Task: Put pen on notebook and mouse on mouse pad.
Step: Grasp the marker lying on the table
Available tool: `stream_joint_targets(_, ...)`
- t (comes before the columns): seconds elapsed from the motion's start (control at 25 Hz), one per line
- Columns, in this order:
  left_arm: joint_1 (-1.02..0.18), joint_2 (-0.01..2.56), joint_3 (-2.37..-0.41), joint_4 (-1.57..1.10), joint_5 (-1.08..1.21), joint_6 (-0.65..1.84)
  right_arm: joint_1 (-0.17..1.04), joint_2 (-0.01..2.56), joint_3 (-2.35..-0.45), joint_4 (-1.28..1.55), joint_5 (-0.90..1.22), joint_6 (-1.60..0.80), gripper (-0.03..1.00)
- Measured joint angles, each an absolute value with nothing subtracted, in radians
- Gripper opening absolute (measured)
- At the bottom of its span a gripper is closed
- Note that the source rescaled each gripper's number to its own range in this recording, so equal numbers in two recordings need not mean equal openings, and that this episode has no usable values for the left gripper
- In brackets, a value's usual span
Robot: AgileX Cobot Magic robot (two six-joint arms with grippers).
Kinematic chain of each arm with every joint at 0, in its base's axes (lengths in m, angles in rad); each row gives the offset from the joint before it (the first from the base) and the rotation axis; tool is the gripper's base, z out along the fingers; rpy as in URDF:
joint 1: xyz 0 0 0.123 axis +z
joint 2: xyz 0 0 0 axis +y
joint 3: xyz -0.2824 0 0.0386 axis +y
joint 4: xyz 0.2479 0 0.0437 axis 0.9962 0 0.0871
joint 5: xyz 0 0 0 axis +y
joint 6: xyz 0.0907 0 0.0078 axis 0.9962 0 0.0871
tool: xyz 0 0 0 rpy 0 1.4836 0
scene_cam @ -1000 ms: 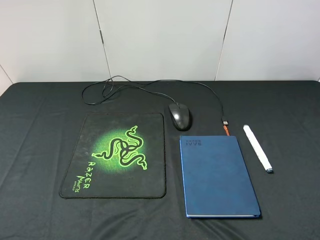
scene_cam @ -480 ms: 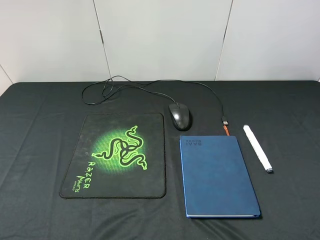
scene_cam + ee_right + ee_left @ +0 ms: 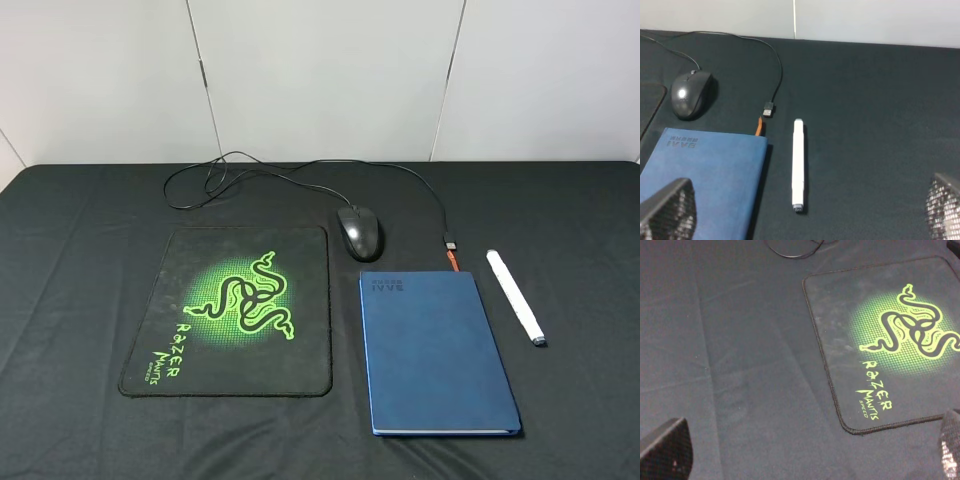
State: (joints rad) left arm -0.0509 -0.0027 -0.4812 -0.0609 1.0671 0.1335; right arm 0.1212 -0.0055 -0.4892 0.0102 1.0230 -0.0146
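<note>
pad: lay on the counter, left of the notebook, apart from it
mouse: sat on the counter behind the gap between pad and notebook
pen: lay just right of the notebook, not touching
cable: looped behind the pad
plug: lay just behind the notebook's far edge

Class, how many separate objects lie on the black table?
4: the mouse pad left, the notebook right of it, the mouse behind them, the pen right of the notebook.
</note>
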Motion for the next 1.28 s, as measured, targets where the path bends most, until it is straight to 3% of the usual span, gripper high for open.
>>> stream_joint_targets(0.32,-0.051,-0.003,-0.481,-0.061,1.067,0.134,0.121,0.041,-0.498,0.014,1.025,-0.026,1.0)
stream_joint_targets(1.28,-0.051,-0.003,-0.481,-0.061,1.067,0.134,0.229,0.818,-0.715,0.078,1.004,-0.02,1.0)
